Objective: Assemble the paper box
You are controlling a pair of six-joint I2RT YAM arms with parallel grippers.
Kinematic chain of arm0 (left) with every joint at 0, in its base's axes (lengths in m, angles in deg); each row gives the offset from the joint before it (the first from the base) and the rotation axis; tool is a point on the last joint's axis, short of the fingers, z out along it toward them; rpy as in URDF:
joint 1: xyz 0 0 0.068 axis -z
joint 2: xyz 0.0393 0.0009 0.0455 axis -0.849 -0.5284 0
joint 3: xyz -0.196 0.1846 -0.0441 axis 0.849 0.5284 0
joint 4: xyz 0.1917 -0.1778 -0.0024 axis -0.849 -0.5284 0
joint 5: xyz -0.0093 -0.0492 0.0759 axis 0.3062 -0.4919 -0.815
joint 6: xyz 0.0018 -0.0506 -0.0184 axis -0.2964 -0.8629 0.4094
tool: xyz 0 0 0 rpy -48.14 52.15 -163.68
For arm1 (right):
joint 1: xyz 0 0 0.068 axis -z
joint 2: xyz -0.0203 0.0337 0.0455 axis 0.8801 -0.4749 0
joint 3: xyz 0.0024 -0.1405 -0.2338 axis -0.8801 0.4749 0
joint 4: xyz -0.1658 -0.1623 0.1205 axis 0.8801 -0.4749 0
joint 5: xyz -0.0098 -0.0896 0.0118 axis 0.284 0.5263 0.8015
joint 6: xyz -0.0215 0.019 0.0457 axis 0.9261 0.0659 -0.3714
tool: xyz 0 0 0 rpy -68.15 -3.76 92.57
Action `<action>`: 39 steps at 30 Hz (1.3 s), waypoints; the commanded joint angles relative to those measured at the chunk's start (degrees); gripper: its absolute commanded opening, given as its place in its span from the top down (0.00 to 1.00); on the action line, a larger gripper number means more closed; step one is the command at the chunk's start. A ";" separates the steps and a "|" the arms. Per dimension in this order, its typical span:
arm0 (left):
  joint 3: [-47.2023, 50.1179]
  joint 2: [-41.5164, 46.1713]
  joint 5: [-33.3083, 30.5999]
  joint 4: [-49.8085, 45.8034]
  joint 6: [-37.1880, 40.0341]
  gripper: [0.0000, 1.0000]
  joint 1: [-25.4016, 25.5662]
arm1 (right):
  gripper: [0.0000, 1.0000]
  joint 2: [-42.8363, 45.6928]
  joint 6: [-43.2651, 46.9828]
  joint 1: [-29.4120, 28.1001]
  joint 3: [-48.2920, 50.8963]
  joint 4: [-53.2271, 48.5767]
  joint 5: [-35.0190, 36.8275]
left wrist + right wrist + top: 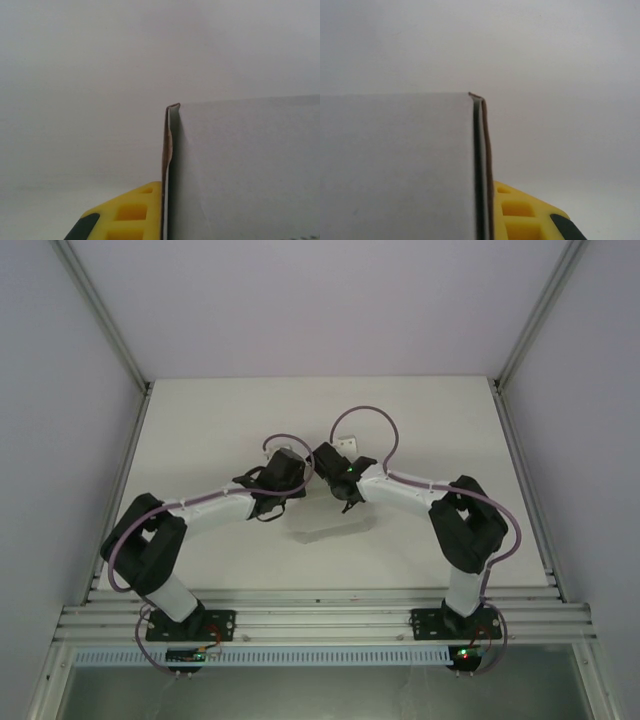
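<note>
- Paper box [250,170]: white card held above the middle of the table [200,440], between the two wrists. In the overhead view the bright white block just beyond the right gripper [338,468] is part of that gripper.
- Left gripper [283,465]: jaws drawn together and clamped on a wall of the paper box. In the left wrist view its yellow finger [131,212] lies against the outer face of the card. The card's folded edge, with a thin brown line, stands upright beside the finger.
- Right gripper: likewise pinched on the paper box. In the right wrist view its yellow finger [520,212] presses the card's upright edge from the right.
- Obstruction: in each wrist view the white panel covers the opposite finger. Overhead, the black wrists cover only the far part of the card.
- Purple cables [370,412]: these loop over both forearms, and one arcs above the white block.
- Faint pale oblong [330,532]: it is the near side of the held paper box, nearer the bases.
- Aluminium rail [320,620]: it carries both arm bases at the near edge.
</note>
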 commanded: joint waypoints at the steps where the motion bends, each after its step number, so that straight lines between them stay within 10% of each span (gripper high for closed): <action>1: 0.45 0.29 -15.76 -14.18 -3.41 1.00 -4.10 | 1.00 -1.57 -1.24 7.58 3.16 -16.06 19.61; 13: -3.13 -0.36 -2.79 -5.54 5.75 1.00 -0.56 | 0.74 6.51 13.32 3.29 13.59 17.62 -6.27; 25: -3.02 -1.00 -1.05 -5.63 5.51 1.00 -0.86 | 0.01 15.30 20.29 3.58 22.96 31.16 -28.72; 39: -5.08 -1.50 6.10 -7.75 11.20 1.00 -2.43 | 0.01 27.23 21.50 5.42 29.07 28.18 -28.77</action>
